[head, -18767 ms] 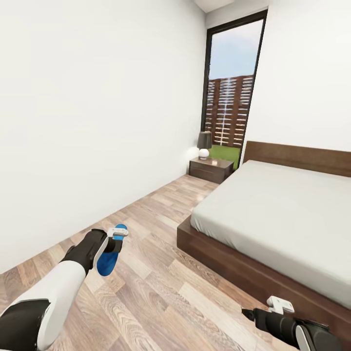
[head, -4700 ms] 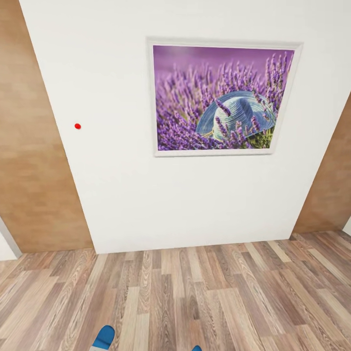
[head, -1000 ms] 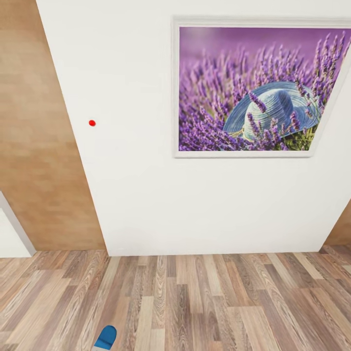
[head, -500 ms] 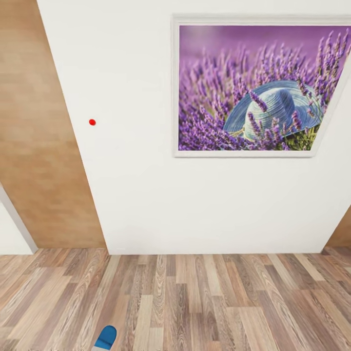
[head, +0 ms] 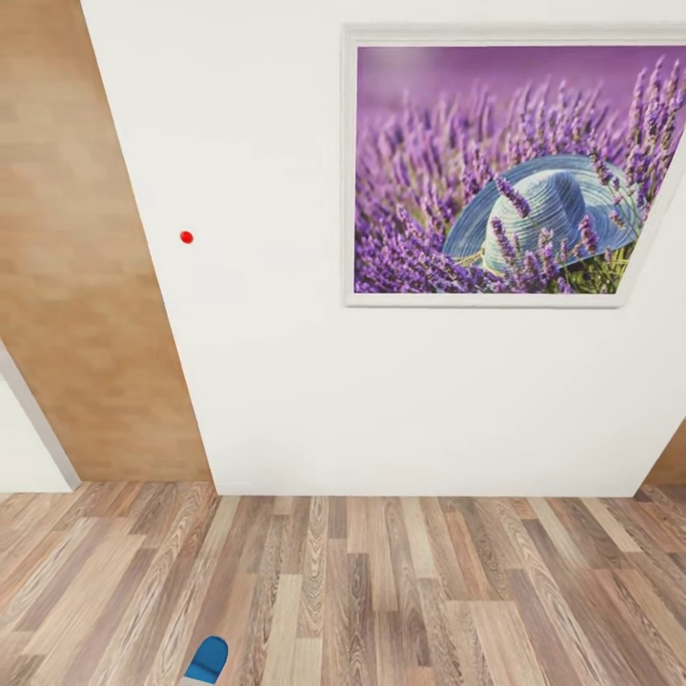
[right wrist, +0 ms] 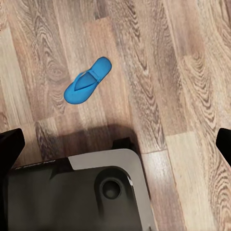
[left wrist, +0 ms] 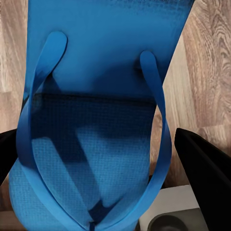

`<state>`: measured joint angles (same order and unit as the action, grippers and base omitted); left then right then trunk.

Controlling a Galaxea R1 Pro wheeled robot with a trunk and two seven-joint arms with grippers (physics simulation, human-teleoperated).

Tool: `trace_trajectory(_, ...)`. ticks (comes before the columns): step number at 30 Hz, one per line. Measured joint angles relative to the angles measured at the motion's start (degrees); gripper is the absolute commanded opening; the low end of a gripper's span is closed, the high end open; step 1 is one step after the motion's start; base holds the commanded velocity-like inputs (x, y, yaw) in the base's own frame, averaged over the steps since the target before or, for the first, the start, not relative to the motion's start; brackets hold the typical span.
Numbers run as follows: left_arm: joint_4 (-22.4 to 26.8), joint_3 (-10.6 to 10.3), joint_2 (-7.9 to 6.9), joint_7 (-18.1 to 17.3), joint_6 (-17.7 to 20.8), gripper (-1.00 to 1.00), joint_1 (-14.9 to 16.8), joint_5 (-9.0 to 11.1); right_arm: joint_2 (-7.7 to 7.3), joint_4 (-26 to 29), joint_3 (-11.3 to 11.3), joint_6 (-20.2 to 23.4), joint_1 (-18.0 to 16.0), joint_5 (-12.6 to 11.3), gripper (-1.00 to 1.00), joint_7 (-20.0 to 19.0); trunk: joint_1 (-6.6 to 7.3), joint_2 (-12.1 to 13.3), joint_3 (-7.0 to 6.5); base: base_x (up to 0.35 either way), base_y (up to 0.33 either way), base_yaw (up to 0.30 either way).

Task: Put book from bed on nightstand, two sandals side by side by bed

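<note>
One bright blue sandal (left wrist: pixel 96 96) sits between the two black fingers (left wrist: pixel 207 168) of my left gripper (left wrist: pixel 96 154), which is shut on it, straps toward the camera, above the wood-plank floor. A blue sandal tip (head: pixel 208 659) pokes in at the bottom edge of the head view. The other sandal (right wrist: pixel 87 80) lies flat on the floor in the right wrist view, well beyond my right gripper (right wrist: pixel 118 142), which is open and holds nothing. The book, the bed and the nightstand are out of view.
A white wall (head: pixel 276 381) with a framed lavender picture (head: pixel 514 171) and a small red dot (head: pixel 186 236) faces me. Wood panels (head: pixel 86 286) flank the wall. Part of my grey base (right wrist: pixel 77 192) shows above the plank floor (head: pixel 429 591).
Since the oldest frame the view has turned from the bed to this picture wall. Over the last second the camera shifted slightly; the sandal stays in my left gripper.
</note>
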<state>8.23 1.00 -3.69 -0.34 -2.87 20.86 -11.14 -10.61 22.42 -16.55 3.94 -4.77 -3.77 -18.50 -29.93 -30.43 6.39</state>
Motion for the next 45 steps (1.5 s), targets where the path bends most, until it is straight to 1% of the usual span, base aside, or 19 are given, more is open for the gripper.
trace_trajectory(18,0.0,0.0,0.00,0.0,0.0,-1.00,0.0,0.0,-0.01,0.0,-0.1,0.0,0.0,0.0,1.00,0.0,0.00,0.0,0.08,0.059,0.029,0.021)
trace_trajectory(29,0.0,-0.1,0.00,0.0,0.0,-1.00,0.0,0.0,0.03,0.0,0.0,0.0,0.0,0.0,1.00,0.0,0.01,0.0,0.46,0.093,0.001,0.075)
trace_trajectory(45,0.0,-0.1,0.00,0.0,0.0,-1.00,0.0,0.0,-0.05,0.0,-0.1,0.0,0.0,0.0,1.00,0.1,0.00,0.0,0.52,0.011,0.000,0.007)
